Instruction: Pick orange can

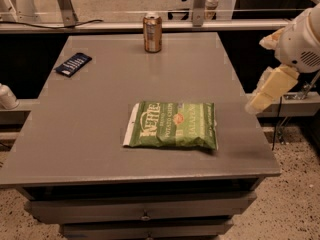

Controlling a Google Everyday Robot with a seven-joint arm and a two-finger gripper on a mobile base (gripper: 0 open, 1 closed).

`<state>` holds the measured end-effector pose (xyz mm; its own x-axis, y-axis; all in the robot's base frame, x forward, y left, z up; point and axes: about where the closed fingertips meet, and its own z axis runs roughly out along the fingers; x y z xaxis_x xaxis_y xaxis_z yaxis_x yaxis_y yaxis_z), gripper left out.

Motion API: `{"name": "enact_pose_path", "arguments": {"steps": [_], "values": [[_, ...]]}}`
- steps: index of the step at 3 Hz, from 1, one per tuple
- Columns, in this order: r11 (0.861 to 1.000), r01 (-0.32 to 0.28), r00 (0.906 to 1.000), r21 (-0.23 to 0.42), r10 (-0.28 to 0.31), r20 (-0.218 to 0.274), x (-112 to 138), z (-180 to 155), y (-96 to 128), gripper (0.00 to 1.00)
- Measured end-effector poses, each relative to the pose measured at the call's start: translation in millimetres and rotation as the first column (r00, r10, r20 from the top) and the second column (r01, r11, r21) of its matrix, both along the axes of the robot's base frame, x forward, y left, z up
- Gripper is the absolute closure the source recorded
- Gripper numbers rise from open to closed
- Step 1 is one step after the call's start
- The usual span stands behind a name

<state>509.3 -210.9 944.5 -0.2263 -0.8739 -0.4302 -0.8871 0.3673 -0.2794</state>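
The orange can (152, 32) stands upright at the far edge of the grey table (90, 134), near the middle, with a copper-orange body and a silver top rim. My gripper (267, 90) hangs off the table's right edge at about mid-depth, pointing down and to the left. It is well to the right of the can, nearer to me, and holds nothing that I can see.
A green chip bag (172, 125) lies flat in the middle of the table, nearer the front. A flat dark-blue packet (73, 64) lies at the far left. A metal rail and posts (200, 4) run behind the table. Drawers sit below the tabletop.
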Motion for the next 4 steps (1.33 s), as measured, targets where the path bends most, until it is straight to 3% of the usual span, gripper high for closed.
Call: {"name": "enact_pose_path", "arguments": {"steps": [1,2,3,4], "values": [[0.992,0.013,0.9987,0.127,-0.019,0.047,53,-14,18,0.0],[0.964,0.033,0.9967,0.263,-0.051,0.063,106,-29,41,0.0],[0.922,0.055,0.9941,0.383,-0.086,0.066,152,-51,66,0.0],[0.922,0.055,0.9941,0.383,-0.086,0.066,152,-51,67,0.0]]}}
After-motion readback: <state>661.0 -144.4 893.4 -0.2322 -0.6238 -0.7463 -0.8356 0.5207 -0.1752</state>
